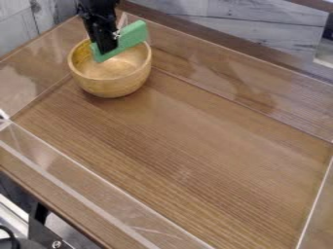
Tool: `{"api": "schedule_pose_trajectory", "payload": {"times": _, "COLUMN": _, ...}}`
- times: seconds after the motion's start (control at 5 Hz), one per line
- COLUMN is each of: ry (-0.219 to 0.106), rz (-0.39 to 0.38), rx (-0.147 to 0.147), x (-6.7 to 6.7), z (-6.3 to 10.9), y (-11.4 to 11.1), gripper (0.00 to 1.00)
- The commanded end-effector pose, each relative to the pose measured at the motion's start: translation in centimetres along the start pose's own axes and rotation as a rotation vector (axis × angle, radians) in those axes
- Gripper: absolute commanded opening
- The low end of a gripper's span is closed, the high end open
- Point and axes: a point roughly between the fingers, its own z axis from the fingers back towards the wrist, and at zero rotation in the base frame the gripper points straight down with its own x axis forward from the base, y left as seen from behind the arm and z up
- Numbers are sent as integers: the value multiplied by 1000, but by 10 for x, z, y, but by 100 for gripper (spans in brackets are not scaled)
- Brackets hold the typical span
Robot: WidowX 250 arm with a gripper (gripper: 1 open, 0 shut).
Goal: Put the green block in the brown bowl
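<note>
The claw (101,39) is clamped on the green block (120,43), tilted above the brown bowl (109,74). The bowl sits on the wooden table (196,136), near its grey-white surround (247,29).

Single view. Looks down at a slant from above my brown wooden tabletop (196,146); round tan wooden bowl (111,75) near upper left, far end of the surface at top.
</note>
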Motion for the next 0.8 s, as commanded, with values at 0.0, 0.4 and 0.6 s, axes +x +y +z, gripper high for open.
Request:
{"api": "schedule_pose_trajectory", "payload": {"times": 0.0, "ry": -42, "rz": 0, "rx": 65, "x": 9, "z": 16, "y": 12, "gripper": 0}}
{"api": "schedule_pose_trajectory", "payload": {"times": 0.4, "ry": -47, "rz": 0, "rx": 79, "x": 15, "z": 7, "y": 17, "gripper": 0}}
{"api": "schedule_pose_trajectory", "payload": {"times": 0.6, "ry": -51, "rz": 0, "rx": 85, "x": 18, "z": 4, "y": 18, "gripper": 0}}
